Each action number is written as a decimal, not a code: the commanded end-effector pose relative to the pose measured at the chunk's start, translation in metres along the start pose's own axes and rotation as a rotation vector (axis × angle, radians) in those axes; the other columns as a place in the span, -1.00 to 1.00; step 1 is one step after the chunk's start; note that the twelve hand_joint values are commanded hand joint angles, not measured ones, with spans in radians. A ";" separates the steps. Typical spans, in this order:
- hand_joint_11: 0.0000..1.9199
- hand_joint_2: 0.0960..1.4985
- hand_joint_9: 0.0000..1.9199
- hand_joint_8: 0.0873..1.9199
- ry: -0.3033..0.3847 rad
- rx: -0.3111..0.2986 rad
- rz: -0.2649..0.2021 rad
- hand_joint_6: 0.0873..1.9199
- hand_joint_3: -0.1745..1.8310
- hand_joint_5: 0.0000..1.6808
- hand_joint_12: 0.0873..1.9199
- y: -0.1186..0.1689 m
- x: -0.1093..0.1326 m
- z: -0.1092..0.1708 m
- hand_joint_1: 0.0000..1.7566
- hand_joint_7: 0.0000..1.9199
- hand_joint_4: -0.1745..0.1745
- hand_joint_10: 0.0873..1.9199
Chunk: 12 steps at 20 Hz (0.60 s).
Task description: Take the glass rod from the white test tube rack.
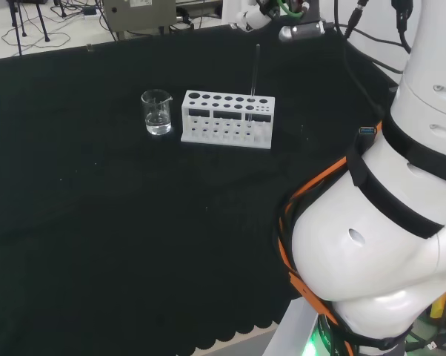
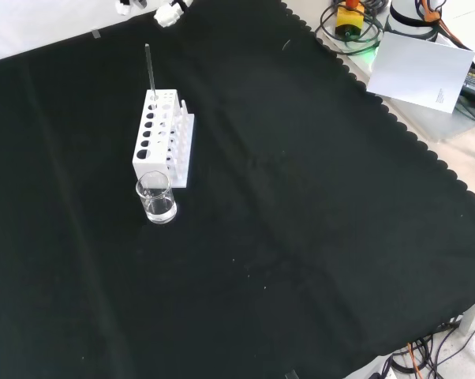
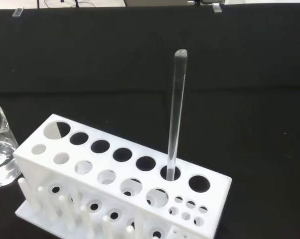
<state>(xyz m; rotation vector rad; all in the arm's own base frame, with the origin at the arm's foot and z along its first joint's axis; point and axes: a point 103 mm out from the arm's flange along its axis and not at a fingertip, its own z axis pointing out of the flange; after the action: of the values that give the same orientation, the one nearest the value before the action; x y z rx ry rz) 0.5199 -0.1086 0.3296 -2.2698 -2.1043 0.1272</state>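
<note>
Rod: a thin clear glass rod (image 3: 177,112) is standing upright in a hole of the back row of the white plastic test tube rack (image 3: 121,183), next to last from one end as the wrist view shows it, its rounded tip rising well above the rack's top plate.
Rack: the white rack is sitting on the black cloth (image 1: 119,237) covering the bench; in the head view the rod (image 1: 254,74) is rising near the rack's (image 1: 227,119) right end, and in the front view the rod (image 2: 150,73) is standing at the rack's (image 2: 163,138) far end.
Beaker: a small clear glass beaker (image 1: 157,113) holding a little clear liquid is standing just beside the rack, at its left end in the head view and at its near end in the front view (image 2: 156,197).
Hand: white parts of the hand (image 1: 254,16) are showing at the head view's top edge, well apart from the rod; the fingers are partly apart.
</note>
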 end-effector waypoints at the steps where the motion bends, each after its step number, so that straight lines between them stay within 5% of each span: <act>1: -0.61 0.22 -0.05 0.07 0.029 0.003 -0.024 -0.14 -0.36 -0.67 0.45 0.014 -0.003 0.028 -0.34 -0.39 -1.00 0.06; 12: -0.58 0.23 0.03 0.09 0.043 0.033 -0.028 -0.08 -0.36 -0.62 0.45 0.020 -0.006 0.059 -0.32 -0.34 -1.00 0.10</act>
<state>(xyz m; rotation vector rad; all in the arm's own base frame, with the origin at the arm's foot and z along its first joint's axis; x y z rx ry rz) 0.5319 -0.1164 0.2831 -2.2141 -2.1021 0.1145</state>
